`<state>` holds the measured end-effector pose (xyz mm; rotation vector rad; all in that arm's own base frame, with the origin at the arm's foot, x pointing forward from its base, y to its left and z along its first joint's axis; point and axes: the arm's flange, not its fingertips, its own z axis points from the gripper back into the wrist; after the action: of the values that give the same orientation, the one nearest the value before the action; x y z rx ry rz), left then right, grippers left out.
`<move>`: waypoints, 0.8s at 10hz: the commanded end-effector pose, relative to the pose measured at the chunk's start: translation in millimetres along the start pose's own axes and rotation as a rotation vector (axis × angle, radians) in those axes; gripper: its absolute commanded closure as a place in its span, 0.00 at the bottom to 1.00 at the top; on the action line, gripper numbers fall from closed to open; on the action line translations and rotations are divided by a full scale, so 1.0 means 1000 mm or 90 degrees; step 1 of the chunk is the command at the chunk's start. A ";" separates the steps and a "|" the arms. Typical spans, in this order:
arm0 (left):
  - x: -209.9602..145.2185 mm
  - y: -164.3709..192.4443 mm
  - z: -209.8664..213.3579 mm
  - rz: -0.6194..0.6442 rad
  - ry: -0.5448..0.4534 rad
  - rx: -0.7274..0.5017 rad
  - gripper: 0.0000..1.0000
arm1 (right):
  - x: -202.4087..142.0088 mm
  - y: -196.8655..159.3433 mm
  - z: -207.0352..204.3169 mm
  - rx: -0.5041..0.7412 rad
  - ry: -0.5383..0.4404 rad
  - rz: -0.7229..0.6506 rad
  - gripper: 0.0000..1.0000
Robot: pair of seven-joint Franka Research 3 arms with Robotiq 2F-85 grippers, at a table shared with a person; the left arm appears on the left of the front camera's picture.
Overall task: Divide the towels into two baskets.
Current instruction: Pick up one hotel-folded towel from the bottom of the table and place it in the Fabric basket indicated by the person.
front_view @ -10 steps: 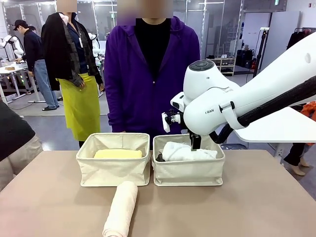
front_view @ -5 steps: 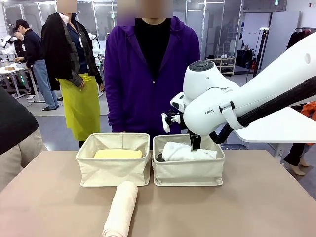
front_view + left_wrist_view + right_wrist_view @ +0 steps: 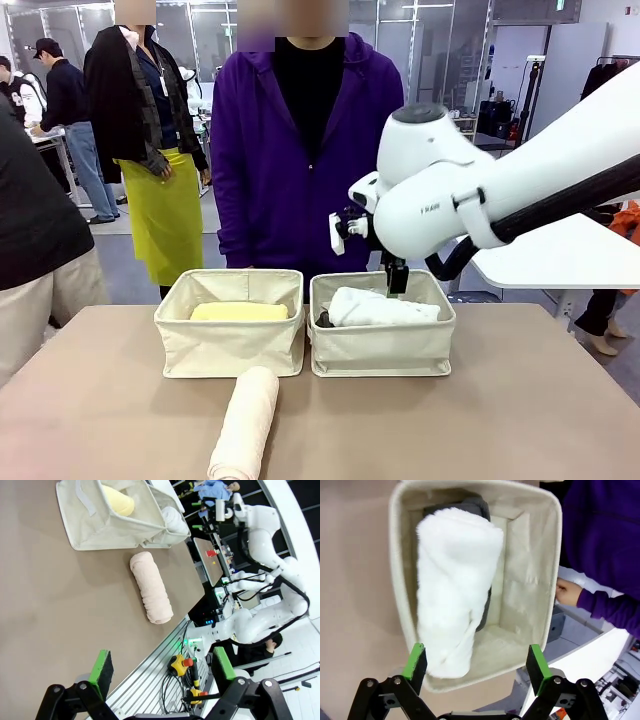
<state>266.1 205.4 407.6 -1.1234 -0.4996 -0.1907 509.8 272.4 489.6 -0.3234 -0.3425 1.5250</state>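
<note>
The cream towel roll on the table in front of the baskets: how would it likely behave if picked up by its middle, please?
The cream towel roll looks like soft terry cloth, so it would probably squash when gripped and sag at both ends. Being a cylinder lying on the flat table, it may roll if nudged sideways.

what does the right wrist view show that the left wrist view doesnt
Right wrist view: the inside of the right basket from above, with the white towel lying on the charcoal towel, the person's hand beyond its rim, and the open right gripper above it.
Left wrist view: the cream towel lying on the table in front of the left basket, the yellow towel inside that basket, and the open left gripper.
Both: the white towel in the right basket, and the brown table.
</note>
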 end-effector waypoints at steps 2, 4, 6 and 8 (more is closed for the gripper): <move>-0.002 -0.003 0.001 -0.004 0.000 -0.002 0.00 | -0.083 0.038 0.056 0.096 -0.081 -0.155 0.00; -0.002 -0.003 0.001 -0.004 0.000 -0.002 0.00 | -0.154 0.067 0.067 0.209 -0.167 -0.294 0.00; -0.002 -0.003 0.001 -0.004 0.000 -0.002 0.00 | -0.242 0.087 0.052 0.305 -0.292 -0.437 0.00; -0.002 -0.003 0.001 -0.004 0.000 -0.002 0.00 | -0.333 0.116 0.041 0.392 -0.445 -0.574 0.00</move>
<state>266.3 205.1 407.7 -1.1230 -0.4987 -0.1917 383.3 -29.8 480.2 0.6810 -0.4020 0.8425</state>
